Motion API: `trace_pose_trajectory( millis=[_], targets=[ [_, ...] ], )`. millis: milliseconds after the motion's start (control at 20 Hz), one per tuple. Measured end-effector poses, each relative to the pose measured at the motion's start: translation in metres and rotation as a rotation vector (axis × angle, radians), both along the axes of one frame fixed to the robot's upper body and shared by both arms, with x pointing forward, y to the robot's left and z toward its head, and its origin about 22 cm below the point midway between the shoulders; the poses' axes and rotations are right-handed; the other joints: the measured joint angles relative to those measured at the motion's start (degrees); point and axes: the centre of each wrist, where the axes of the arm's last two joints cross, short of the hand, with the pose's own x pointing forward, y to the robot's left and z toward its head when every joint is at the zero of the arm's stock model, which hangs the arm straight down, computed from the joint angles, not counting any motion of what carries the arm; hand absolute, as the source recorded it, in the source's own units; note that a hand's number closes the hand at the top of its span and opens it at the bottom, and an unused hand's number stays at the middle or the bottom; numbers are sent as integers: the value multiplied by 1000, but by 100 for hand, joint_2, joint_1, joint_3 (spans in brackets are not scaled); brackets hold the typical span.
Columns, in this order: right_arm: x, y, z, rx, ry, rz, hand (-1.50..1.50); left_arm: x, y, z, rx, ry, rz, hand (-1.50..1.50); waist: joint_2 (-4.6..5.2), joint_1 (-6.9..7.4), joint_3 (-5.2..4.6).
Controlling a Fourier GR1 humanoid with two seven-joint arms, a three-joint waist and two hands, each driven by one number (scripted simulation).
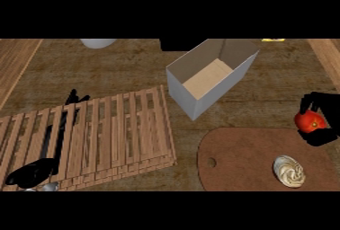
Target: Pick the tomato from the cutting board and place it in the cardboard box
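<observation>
Countertop: slatted rack [93, 134] left, cream pastry [289, 171], perhaps, on cutting board [246, 157].

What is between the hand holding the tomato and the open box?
In the head view, only bare brown counter lies between the right hand, curled round the tomato, and the cardboard box.
</observation>
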Motion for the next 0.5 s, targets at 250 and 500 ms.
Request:
trace_pose_trajectory(
  millis=[250,500],
  targets=[
    [11,-4,34,18,-211,58,150,0,1,0,1,4,7,0,-15,-19,-11],
    [19,8,56,59,-323,155,150,0,0,0,1,4,8,0,-22,-3,-13]
  ],
)
